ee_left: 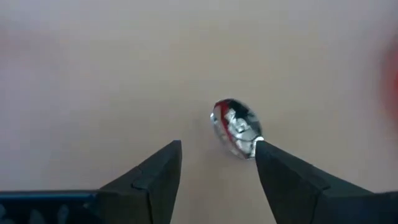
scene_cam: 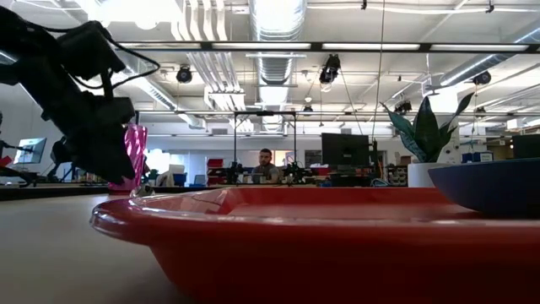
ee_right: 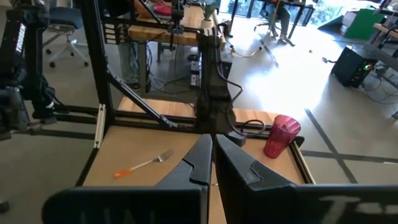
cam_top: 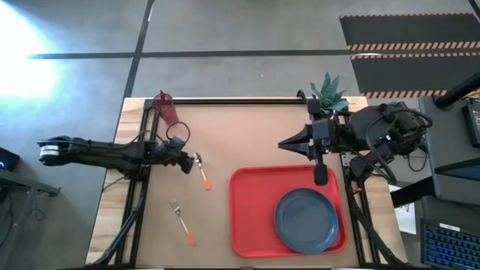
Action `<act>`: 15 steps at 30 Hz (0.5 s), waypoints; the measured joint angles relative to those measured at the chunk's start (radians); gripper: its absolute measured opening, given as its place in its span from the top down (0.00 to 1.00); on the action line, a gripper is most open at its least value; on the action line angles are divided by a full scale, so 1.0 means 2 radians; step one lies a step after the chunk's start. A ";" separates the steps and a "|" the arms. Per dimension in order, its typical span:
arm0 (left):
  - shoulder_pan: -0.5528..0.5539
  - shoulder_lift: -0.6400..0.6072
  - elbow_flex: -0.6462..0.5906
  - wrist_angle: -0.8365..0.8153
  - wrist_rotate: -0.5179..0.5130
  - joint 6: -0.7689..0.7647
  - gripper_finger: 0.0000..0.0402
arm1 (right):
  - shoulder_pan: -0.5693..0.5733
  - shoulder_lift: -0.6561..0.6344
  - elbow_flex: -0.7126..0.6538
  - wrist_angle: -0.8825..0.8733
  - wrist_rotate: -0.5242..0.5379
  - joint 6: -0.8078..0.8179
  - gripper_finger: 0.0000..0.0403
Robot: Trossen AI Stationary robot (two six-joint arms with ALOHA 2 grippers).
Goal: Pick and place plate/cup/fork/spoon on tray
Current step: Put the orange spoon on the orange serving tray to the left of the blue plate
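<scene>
One plate point(cam_top: 306, 219) sits on the tray point(cam_top: 251, 217) and we've got the left gripper point(ee_left: 217, 163), jaws apart, off-centre over the spoon point(cam_top: 201, 169), so closing could flick it away.

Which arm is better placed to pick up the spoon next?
Left. Its tool is open right over the spoon. The right tool is shut, farther away, above the tray.

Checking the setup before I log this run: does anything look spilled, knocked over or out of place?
Nothing stands out. The plate lies flat in the tray, the cup stands upright at the table's far left corner, and the fork and spoon lie on the table, the open left tool at the spoon's bowl.
</scene>
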 joint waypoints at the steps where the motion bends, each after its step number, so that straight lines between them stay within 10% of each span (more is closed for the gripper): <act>1: 0.000 0.007 0.000 0.005 0.000 0.005 0.53 | 0.000 0.000 0.000 0.000 0.000 0.000 0.98; 15: 0.027 0.080 -0.001 0.084 0.008 0.011 0.53 | 0.000 0.000 0.000 0.000 0.000 0.000 0.98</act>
